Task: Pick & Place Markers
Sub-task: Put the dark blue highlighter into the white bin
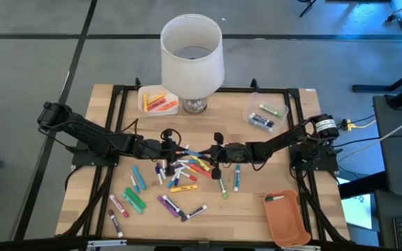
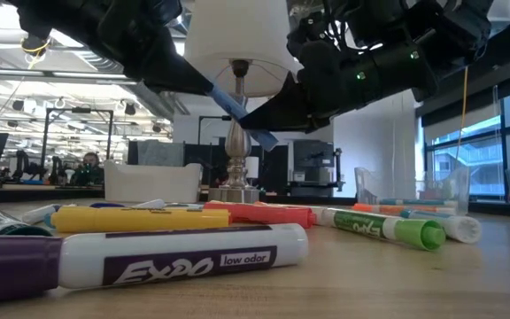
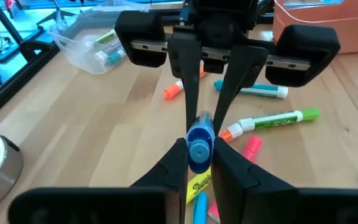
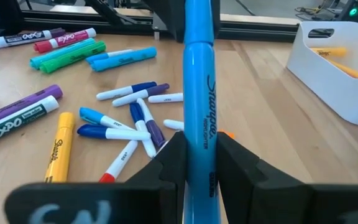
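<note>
Nearest the low camera lies a white Expo marker (image 2: 184,255) on the desk (image 1: 257,223), and above it we see both claws meeting on one blue Sharpie highlighter (image 2: 240,113). Our right claw (image 4: 197,163) grips the highlighter's barrel between its two fingers. Our left claw (image 3: 199,163) pinches the same pen at its other end, where the blue cap (image 3: 199,144) shows end-on between the finger pads. The pen hangs in the air, tilted, in front of the lamp (image 1: 192,52) and over the marker pile (image 1: 181,173).

We judge this to be a handover, or a regrasp, of a picked marker. The next move calls for one claw to let go cleanly while the other keeps its pinch, then to carry the pen to a bin: the white bin (image 1: 158,100) just left of the lamp base, the clear bin (image 1: 265,113) to its right, or the orange tray (image 1: 287,217) well in front of it. Which one, we cannot tell.

The highlighter is slim, glossy sky-blue with black Sharpie lettering along its side.
</note>
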